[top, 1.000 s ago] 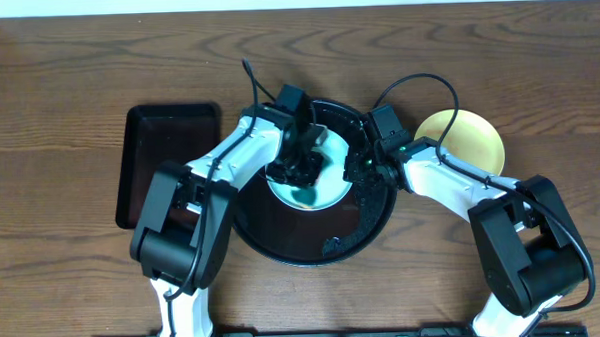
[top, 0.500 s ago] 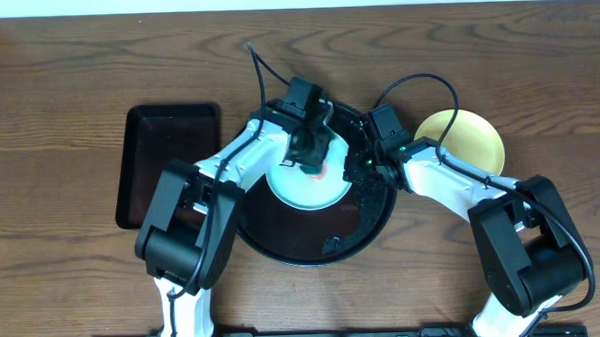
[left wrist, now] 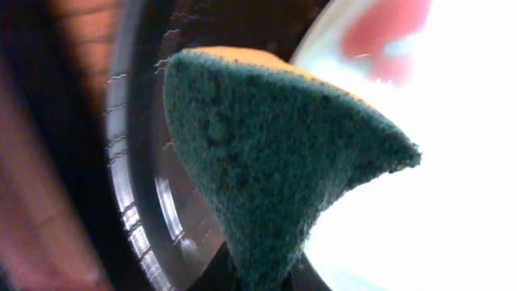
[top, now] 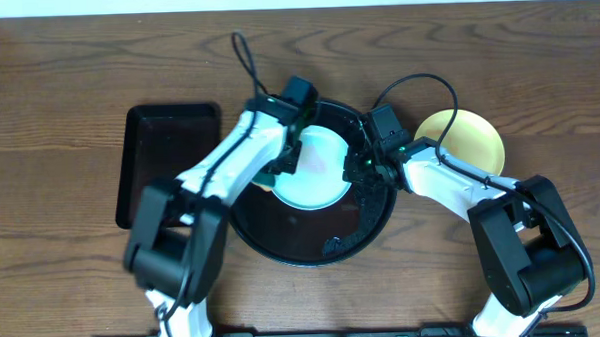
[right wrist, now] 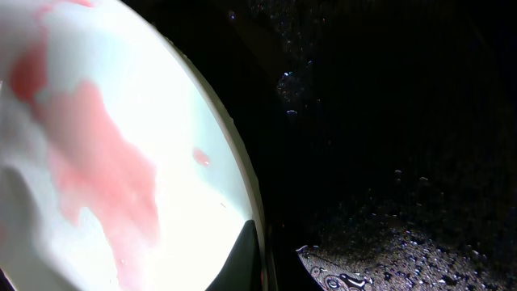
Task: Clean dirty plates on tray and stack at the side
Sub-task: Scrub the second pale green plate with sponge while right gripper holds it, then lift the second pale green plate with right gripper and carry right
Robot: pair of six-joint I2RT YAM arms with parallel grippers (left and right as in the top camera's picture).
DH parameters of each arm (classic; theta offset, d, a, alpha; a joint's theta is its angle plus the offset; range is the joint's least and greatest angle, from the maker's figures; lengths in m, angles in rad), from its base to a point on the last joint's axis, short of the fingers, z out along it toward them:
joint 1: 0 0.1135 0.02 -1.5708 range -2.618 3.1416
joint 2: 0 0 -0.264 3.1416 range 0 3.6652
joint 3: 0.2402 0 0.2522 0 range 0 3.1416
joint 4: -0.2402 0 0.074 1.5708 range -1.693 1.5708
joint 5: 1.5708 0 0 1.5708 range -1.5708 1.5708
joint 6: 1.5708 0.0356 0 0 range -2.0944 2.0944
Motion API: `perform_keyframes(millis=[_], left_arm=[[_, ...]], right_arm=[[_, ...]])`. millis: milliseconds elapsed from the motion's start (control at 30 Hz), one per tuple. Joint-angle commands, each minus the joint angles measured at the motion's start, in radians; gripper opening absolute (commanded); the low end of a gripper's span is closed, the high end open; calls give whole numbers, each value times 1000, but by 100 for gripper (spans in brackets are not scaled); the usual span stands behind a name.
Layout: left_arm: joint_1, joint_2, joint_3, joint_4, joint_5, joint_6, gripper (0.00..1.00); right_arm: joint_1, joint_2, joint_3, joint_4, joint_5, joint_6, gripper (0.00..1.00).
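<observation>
A large round glossy black tray (top: pixel 282 234) sits mid-table on the brown wooden table (top: pixel 57 87), with open wood behind it and in front at both corners. To its left lies a smaller rectangular black tray (top: pixel 170 163). Two plates show. One pale blue plate (top: pixel 320 173) with a red smear (right wrist: pixel 105 178) lies in the round tray, and one yellow plate (top: pixel 469 143) lies on the wood just beside the tray's right rim. The left gripper (top: pixel 278 169) is clamped on the single green sponge (left wrist: pixel 266 162) over the blue plate's left edge. The right gripper (right wrist: pixel 257 255) pinches that plate's right rim.
</observation>
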Motion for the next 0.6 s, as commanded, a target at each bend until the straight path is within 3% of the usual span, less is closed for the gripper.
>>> perform_keyframes(millis=[0,267,400,567], left_arm=[[17,-139,43,-14,-1,-32,7],[101,-291,43,2,36,-32,7],[136,-268,28,10,194,-32,7],[139,-224,18,28,210,-32,7]], right_arm=[[5,35,-11,-29,7,-8,1],[13,-105,37,-136,121,-101,1],[54,-242,53,-244,371,-177,1],[147,-370,53,-303,649,-235,1]])
